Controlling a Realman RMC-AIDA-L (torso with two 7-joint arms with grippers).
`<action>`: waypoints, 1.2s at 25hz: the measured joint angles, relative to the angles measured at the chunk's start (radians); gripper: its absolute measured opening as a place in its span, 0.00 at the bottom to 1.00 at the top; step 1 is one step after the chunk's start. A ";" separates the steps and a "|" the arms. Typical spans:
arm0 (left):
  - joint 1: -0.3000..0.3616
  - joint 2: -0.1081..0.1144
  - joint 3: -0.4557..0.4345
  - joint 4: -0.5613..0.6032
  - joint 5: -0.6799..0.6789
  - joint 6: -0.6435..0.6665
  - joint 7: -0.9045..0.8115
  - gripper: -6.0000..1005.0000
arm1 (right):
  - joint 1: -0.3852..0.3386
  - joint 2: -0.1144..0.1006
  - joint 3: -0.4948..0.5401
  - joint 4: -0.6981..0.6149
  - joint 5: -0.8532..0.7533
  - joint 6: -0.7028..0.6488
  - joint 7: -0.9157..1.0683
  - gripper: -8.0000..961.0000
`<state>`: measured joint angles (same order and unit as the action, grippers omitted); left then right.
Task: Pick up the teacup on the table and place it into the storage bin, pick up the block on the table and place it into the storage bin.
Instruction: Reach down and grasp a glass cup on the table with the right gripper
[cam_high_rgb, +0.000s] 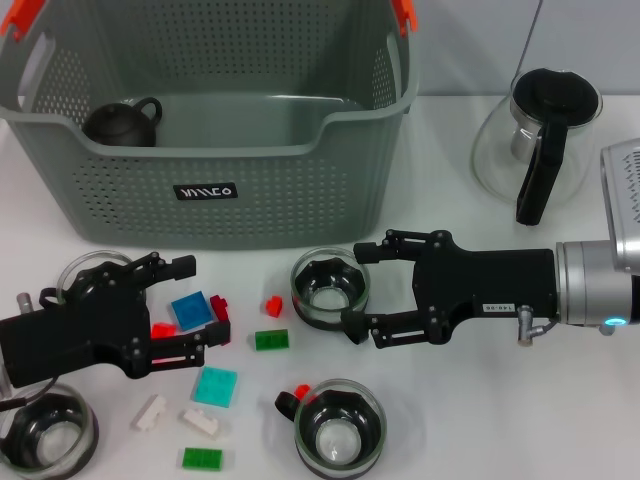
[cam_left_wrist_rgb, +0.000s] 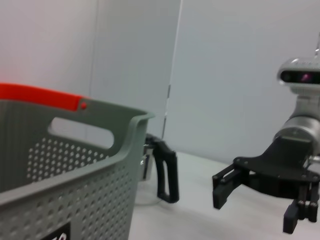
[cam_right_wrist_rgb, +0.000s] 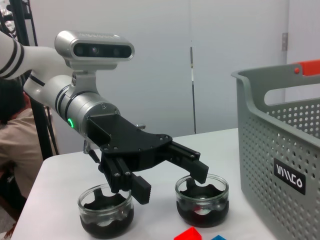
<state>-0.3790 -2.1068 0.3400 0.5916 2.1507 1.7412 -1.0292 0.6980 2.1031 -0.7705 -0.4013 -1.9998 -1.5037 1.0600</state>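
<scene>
Your right gripper (cam_high_rgb: 360, 290) hangs spread wide over the table (cam_high_rgb: 470, 420), one finger above the rim of a glass teacup (cam_high_rgb: 328, 287) and the other just below it, holding nothing. That cup sits in front of the bin (cam_high_rgb: 220, 130), near the middle of the table.

Your left gripper (cam_high_rgb: 195, 315) is also open and empty, low over the scattered blocks on the left. A red block (cam_high_rgb: 163, 329) shows between its fingers, and a blue block (cam_high_rgb: 189, 309) shows between the fingertips; you cannot tell whether the fingers touch either one. Close by lie a teal block (cam_high_rgb: 215, 385), a small red block (cam_high_rgb: 272, 306), a green block (cam_high_rgb: 271, 340), two white blocks (cam_high_rgb: 150, 411) and another green block (cam_high_rgb: 202, 458).

Three more glass teacups stand on the table: one behind the left gripper (cam_high_rgb: 85, 270), one at the front left corner (cam_high_rgb: 45, 432), one at the front centre (cam_high_rgb: 340, 427).

Inside the bin, a dark teapot (cam_high_rgb: 122, 122) rests in the far left corner. A glass pitcher (cam_high_rgb: 540, 140) with a black lid and handle stands to the right of the bin.

From the right wrist view you see the left gripper (cam_right_wrist_rgb: 170, 172) open above two of the cups.
</scene>
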 joint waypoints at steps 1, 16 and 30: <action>0.001 -0.001 0.000 0.000 0.001 -0.006 0.000 0.94 | 0.000 0.000 -0.001 0.000 0.001 0.002 0.000 0.92; 0.003 -0.001 0.000 -0.003 0.024 -0.024 -0.051 0.93 | 0.000 0.002 -0.006 0.002 0.001 0.008 -0.042 0.91; 0.012 -0.001 0.000 -0.006 0.026 0.046 -0.050 0.93 | -0.012 -0.008 -0.073 -0.106 -0.092 -0.253 -0.034 0.91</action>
<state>-0.3673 -2.1078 0.3400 0.5859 2.1768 1.7873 -1.0793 0.6862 2.0946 -0.8439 -0.5071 -2.0914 -1.7563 1.0258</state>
